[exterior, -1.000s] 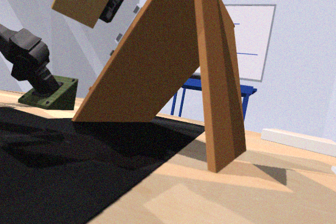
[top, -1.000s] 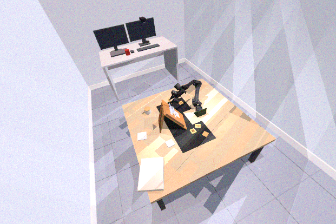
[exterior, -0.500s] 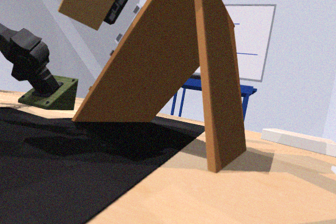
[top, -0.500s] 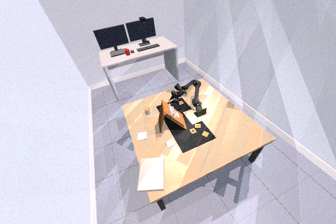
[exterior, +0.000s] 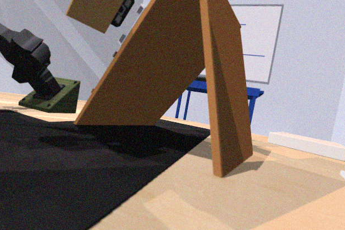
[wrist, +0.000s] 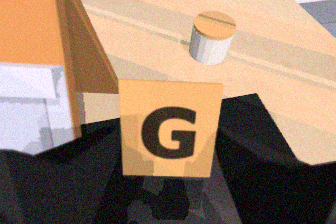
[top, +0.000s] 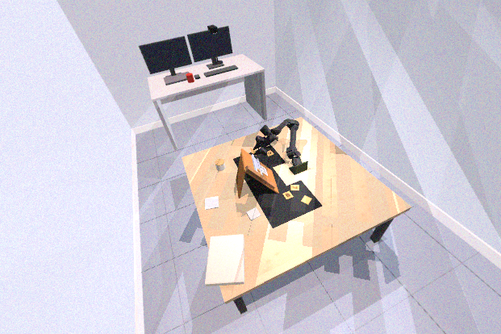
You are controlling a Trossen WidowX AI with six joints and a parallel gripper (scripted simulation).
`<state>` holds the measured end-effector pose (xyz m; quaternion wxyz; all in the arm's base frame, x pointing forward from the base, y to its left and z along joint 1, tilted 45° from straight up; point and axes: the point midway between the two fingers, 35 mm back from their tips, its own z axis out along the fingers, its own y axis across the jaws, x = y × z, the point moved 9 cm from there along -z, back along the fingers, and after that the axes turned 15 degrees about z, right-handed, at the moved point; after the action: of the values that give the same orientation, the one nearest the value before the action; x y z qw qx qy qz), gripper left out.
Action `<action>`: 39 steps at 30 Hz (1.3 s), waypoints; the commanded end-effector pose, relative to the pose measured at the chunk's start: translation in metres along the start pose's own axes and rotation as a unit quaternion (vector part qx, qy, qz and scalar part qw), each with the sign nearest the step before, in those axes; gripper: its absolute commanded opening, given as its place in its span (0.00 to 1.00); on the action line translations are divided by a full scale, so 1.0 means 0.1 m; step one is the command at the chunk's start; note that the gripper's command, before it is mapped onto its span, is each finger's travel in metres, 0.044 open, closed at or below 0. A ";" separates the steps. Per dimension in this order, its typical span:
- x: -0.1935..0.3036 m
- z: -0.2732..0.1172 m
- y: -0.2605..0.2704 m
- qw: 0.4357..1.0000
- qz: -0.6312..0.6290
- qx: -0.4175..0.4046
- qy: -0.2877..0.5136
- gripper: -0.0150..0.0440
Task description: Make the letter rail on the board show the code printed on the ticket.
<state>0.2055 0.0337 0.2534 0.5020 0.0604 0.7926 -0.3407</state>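
Wood-coloured letter tile (top: 253, 152) (exterior: 92, 15) (wrist: 171, 127), marked with a dark G, held in my end effector (top: 255, 153) (exterior: 123, 12) (wrist: 171, 132). Fingers partly open, closed on the tile; the G reads upright in my wrist view. Tile is raised above the black mat (top: 279, 214) (exterior: 58, 180) (wrist: 249, 112), near the upper end of the orange-brown board (top: 270, 184) (exterior: 144, 69) (wrist: 24, 30) as seen from the top, and apart from it in the wrist view. Board leans on its rear support. Pale pieces (top: 259, 165) show on its sloping face; rail details and ticket code too small to read.

One loose tile (top: 270, 153) lies on the mat close to my end effector. Three more tiles, a first (top: 294, 187), a second (top: 287, 195) and a third (top: 306, 200), lie on the mat past the board's other end, letters illegible to me.

My arm stands on a green wedge base (top: 302, 168) (exterior: 75, 97). Further out on the counter (top: 346, 198) (exterior: 269, 197) (wrist: 284, 97): a lidded jar (top: 219, 165) (wrist: 211, 44) behind the board, two white squares (top: 211, 202) (top: 253, 214), and a white slab (top: 225, 260) near the edge.
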 end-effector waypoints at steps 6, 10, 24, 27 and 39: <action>0.02 0.01 0.05 1.000 0.001 0.001 0.001 0.25; 0.02 0.01 0.07 1.000 0.001 0.001 0.001 0.25; 0.04 0.01 0.14 1.000 0.001 0.001 0.001 0.25; 0.04 0.01 0.15 1.000 0.001 0.001 0.001 0.25; 0.06 0.01 0.21 1.000 0.001 0.001 0.001 0.25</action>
<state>0.2114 0.0469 0.2401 0.5022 0.0607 0.7927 -0.3402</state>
